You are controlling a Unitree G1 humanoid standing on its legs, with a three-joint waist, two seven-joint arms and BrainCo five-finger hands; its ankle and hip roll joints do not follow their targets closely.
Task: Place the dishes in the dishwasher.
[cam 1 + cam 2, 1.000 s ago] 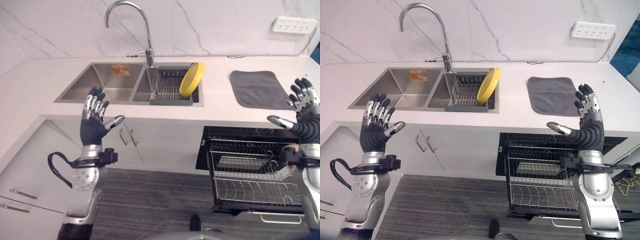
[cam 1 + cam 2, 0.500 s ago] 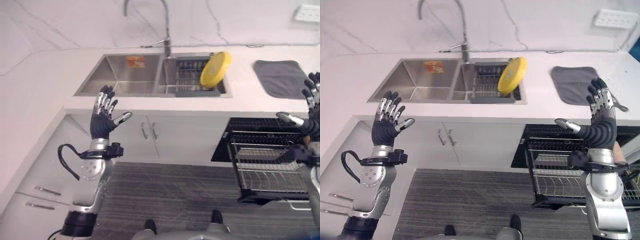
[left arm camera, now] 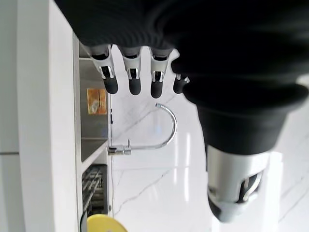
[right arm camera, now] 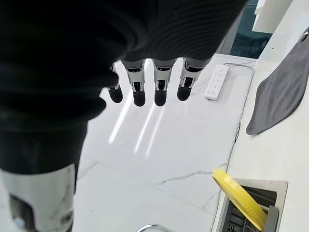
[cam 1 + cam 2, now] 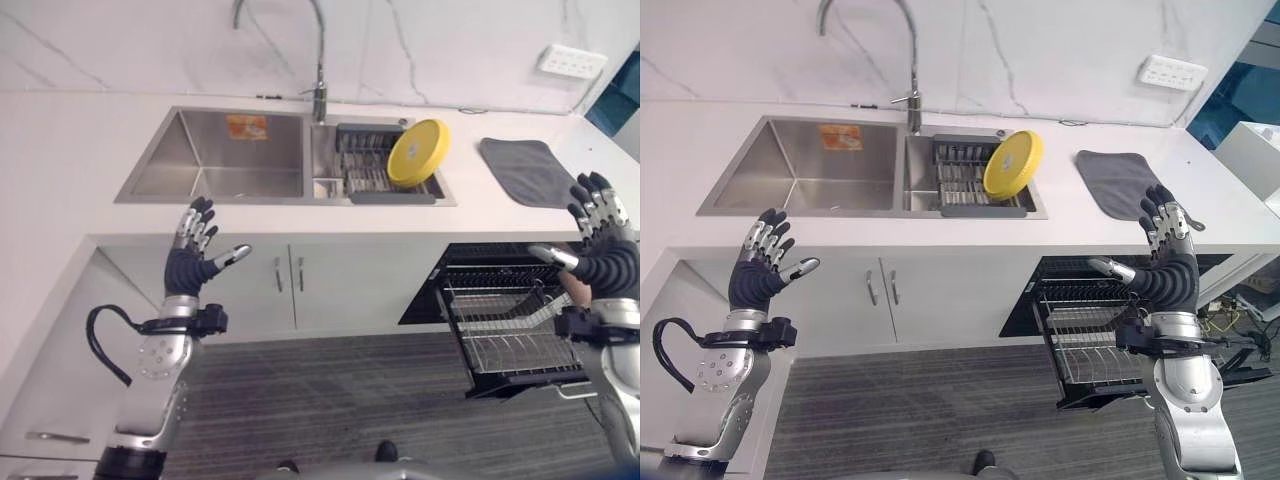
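From the left eye view, a round yellow plate (image 5: pixel 418 153) stands on edge in the dark wire rack (image 5: pixel 362 172) in the steel sink's right basin, up and left of the right hand (image 5: pixel 600 250), its fingers spread and empty. Right eye view: the left hand (image 5: pixel 762 272), also spread empty, sits farther off; the pulled-out dishwasher rack (image 5: pixel 1080 335) lies beside the right hand, probably the nearer reach.
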